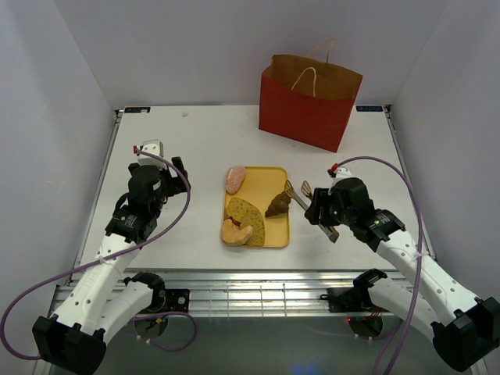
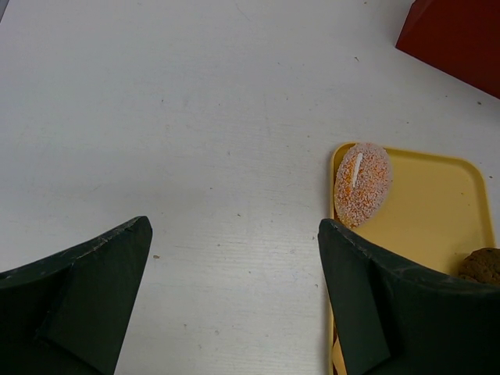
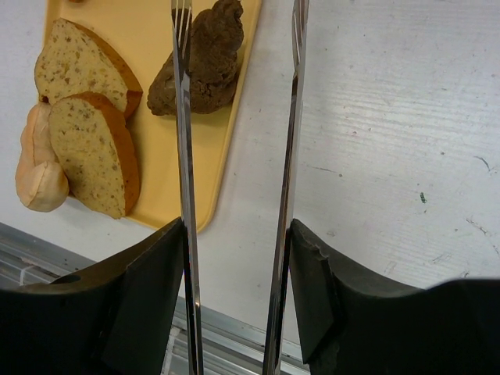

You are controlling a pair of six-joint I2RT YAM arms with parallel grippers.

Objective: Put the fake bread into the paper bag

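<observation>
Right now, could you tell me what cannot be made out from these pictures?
1. Floor of the bag: top view, hidden by its front wall.
2. Tips of the tongs: right wrist view, cut off by the top edge.
3. Most of the brown piece: left wrist view, behind the left fingers and cut by the right edge.

White table (image 1: pixel 195 148) — surface lightly scuffed. Yellow rectangular tray (image 1: pixel 264 181) lies flat near the front edge, roughly centred. Metal tongs (image 3: pixel 182 117) — arms parallel, slightly apart, fork-like tips just beside the tray's right rim, above the tabletop.
</observation>
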